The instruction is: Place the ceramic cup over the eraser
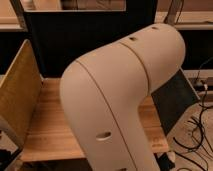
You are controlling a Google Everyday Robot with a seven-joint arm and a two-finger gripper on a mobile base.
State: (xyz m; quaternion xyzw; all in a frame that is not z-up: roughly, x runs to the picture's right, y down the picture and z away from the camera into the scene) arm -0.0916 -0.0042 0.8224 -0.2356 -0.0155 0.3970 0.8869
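The robot's cream arm [120, 100] fills the near view with its bent elbow. It hides the gripper, whose jaws are spread wide somewhere out of sight, and the cup cannot be seen either. Behind it lies the wooden table [50, 125], a tan board [17, 95] at its left edge and a dark panel [75, 45] along its right edge.

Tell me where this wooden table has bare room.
Bare light wooden tabletop shows left, between the tan side panel and the cream robot arm; a narrow strip right, beside the dark panel. The arm hides the middle. The gripper is out of view.
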